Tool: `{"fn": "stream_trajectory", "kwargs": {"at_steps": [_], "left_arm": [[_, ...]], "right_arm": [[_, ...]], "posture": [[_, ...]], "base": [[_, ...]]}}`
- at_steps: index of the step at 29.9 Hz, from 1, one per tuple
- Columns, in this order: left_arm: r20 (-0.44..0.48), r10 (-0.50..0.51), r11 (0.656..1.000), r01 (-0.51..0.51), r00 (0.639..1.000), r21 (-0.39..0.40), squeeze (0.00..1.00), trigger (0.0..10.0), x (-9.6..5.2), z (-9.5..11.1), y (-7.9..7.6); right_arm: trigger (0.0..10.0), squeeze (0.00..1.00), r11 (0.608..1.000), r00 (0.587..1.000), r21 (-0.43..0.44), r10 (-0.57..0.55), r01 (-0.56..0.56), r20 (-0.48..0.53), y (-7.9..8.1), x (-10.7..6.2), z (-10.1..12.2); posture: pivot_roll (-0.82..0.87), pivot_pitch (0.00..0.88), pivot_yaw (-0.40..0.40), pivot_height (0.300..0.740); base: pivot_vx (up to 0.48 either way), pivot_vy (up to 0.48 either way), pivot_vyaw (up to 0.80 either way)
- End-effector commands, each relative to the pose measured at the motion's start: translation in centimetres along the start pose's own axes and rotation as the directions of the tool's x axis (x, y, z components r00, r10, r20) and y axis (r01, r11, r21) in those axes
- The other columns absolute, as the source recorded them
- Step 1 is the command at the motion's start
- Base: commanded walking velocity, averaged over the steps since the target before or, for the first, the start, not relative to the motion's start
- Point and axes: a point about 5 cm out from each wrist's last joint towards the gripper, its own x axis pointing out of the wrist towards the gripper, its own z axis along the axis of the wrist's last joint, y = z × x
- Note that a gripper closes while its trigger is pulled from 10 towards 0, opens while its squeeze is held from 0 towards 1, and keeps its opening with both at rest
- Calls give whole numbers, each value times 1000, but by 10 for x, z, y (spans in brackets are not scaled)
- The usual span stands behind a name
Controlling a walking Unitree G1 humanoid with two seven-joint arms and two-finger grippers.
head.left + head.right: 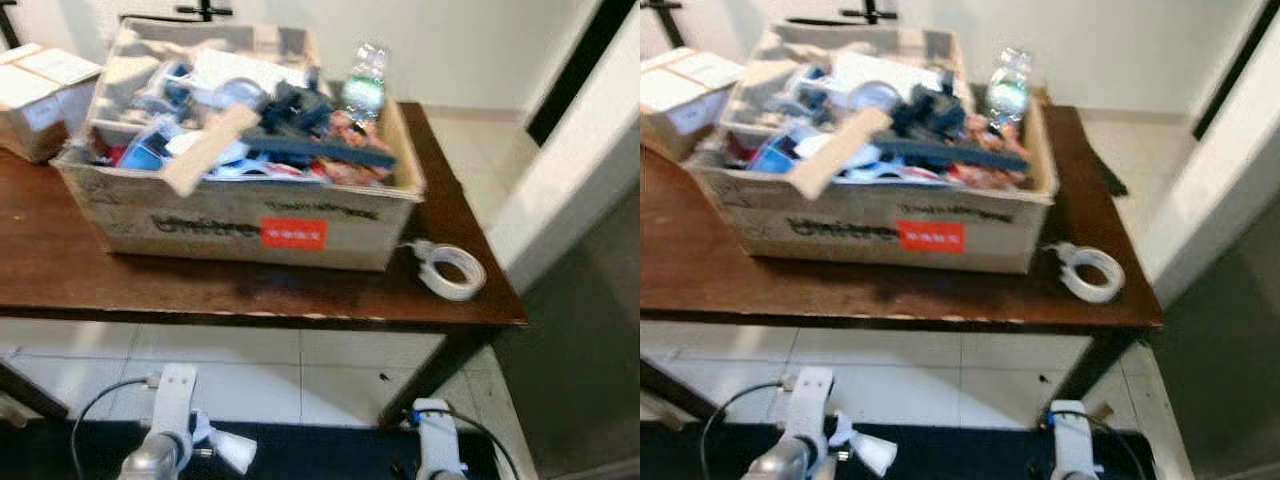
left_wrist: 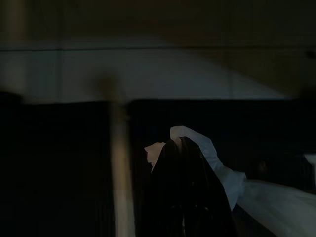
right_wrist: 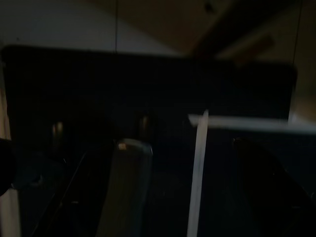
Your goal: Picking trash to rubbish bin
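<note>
My left gripper (image 2: 180,146) hangs low, below the table's front edge, shut on a crumpled white paper tissue (image 2: 224,175); the same tissue (image 1: 233,450) sticks out beside the left arm (image 1: 166,415). The right arm (image 1: 436,445) hangs low on the other side, and its wrist view is too dark to make out the fingers clearly. Ahead, a big cardboard box (image 1: 240,228) heaped with mixed junk stands on a brown wooden table (image 1: 60,272).
A plastic water bottle (image 1: 365,85) pokes up at the box's far right corner. A roll of white tape (image 1: 450,268) lies on the table right of the box. A smaller carton (image 1: 40,95) sits far left. White tiled floor (image 1: 250,370) lies under the table; a white wall corner (image 1: 570,170) stands right.
</note>
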Motion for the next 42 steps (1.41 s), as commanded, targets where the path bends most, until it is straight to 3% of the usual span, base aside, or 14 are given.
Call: {"fn": "stream_trajectory", "kwargs": {"at_steps": [1,21,26,28,32,33,37,39,40,42], "left_arm": [[-30,-4,1000,4,1000,-1,0,10000,-2,-7,1],[-31,-53,998,55,998,37,0,10000,-2,-8,-6],[-26,-119,988,121,993,101,0,10000,-3,-9,-9],[-11,-205,965,204,979,165,0,10000,-6,-7,-12],[36,-410,877,383,911,288,0,10000,-16,1,-16],[59,-436,860,397,898,322,0,10000,-19,5,-16],[103,-455,846,393,885,359,0,10000,-21,13,-16],[156,-488,829,401,859,390,0,10000,-26,22,-20],[156,-488,829,401,859,390,0,10000,-26,22,-20],[198,-519,813,408,832,416,0,10000,-32,27,-25]], "right_arm": [[10000,0,1000,999,21,7,-7,-40,4,-2,-13],[10000,0,1000,998,28,3,-1,-66,2,-4,-22],[10000,0,999,997,-38,28,-31,-77,-5,-6,-25],[10000,0,994,994,-86,63,-70,-88,-10,-8,-24],[10000,0,959,982,-213,184,-187,-37,-16,-9,-9],[10000,0,949,976,-231,219,-217,-15,-16,-9,-3],[10000,0,929,959,-256,282,-267,26,-17,-10,7],[10000,0,886,915,-301,393,-352,90,-12,-13,22],[10000,0,886,915,-301,393,-352,90,-12,-13,22],[10000,0,837,858,-328,498,-437,127,-5,-17,29]], "posture": [[125,122,-25,740],[126,130,-24,740],[119,133,-27,740],[114,137,-30,740],[106,144,-31,740],[105,147,-34,740],[107,150,-38,740],[108,151,-42,740],[108,151,-42,740],[109,152,-43,740]], "base": [[281,0,0],[40,0,0],[0,0,0],[0,0,0],[0,0,0],[0,0,0],[0,0,0],[0,0,0],[0,0,0],[0,0,0]]}}
